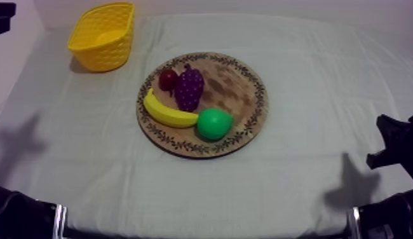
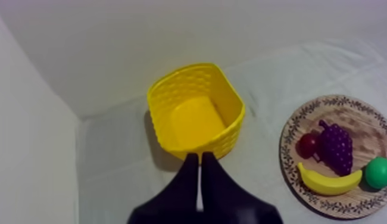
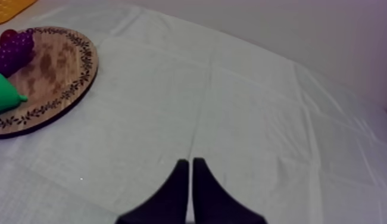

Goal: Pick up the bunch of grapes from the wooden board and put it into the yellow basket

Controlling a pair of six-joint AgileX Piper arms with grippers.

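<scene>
While both arms sit back at their own sides, the grey-white cloth (image 1: 298,76) spreads over the whole table with only two big things on it. The biggest is the round wooden board (image 1: 244,95) with its patterned rim. It lies flat near the middle, a sensible spot since either arm could reach it. Next is the yellow basket (image 1: 110,54), upright and empty, well apart from the board toward the far left corner, its mouth up so fruit can be dropped straight in. That puts it on the left arm's side, and the left gripper (image 2: 200,158) is aimed toward it, its two black fingers pressed together into a narrow wedge with nothing between them. The right gripper (image 3: 190,161) is likewise closed on nothing, over bare cloth with the board off to one side. On the board, the banana (image 1: 168,113) lies along the near left edge and the green pear (image 1: 214,123) touches its end. The bunch of grapes (image 1: 189,88) lies just behind the banana, with the small red fruit (image 1: 168,79) tucked against its left side. I'd judge the task not yet begun: the grapes are on the board and crowded by neighbours. Whichever gripper goes must open first and come down from above to avoid nudging the red fruit or the banana.
</scene>
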